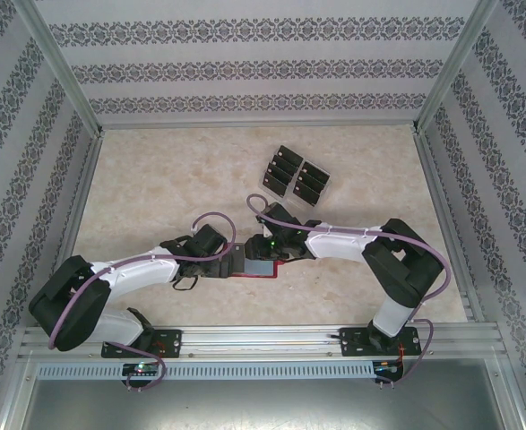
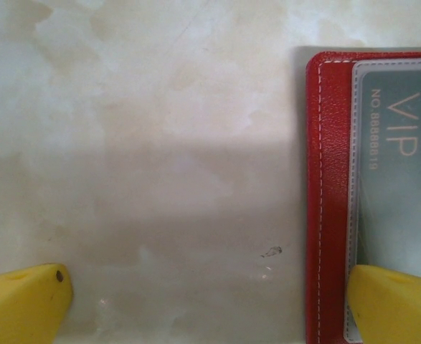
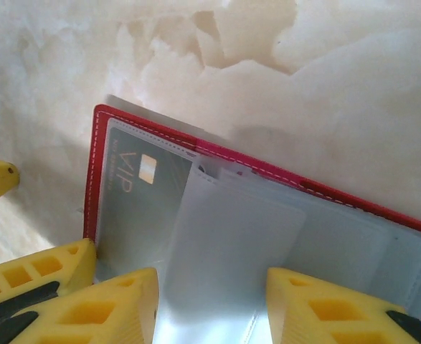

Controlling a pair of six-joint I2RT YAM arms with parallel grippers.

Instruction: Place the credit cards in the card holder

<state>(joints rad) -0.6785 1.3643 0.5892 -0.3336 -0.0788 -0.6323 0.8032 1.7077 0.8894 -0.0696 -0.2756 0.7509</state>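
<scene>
The card holder [image 1: 255, 274] is a red wallet lying open on the table between my two grippers. Its grey-blue inside [image 3: 135, 215] carries a card marked VIP under a clear pocket. My left gripper [image 2: 210, 308] is wide open, one yellow finger [image 2: 393, 304] resting on the wallet's left page [image 2: 332, 179] and the other on bare table. My right gripper [image 3: 214, 308] hovers over the clear sleeves with a pale, glare-washed credit card [image 3: 228, 251] held by its edges, top edge at a sleeve mouth. More black credit cards [image 1: 296, 176] stand in a clear slotted stand behind.
The left gripper's fingers [image 3: 45, 276] crowd the wallet's left side right beside my right fingers. Patterned walls and metal posts [image 1: 61, 72] close in the marble table. Both arm bases sit on the rail [image 1: 263, 345] at the near edge.
</scene>
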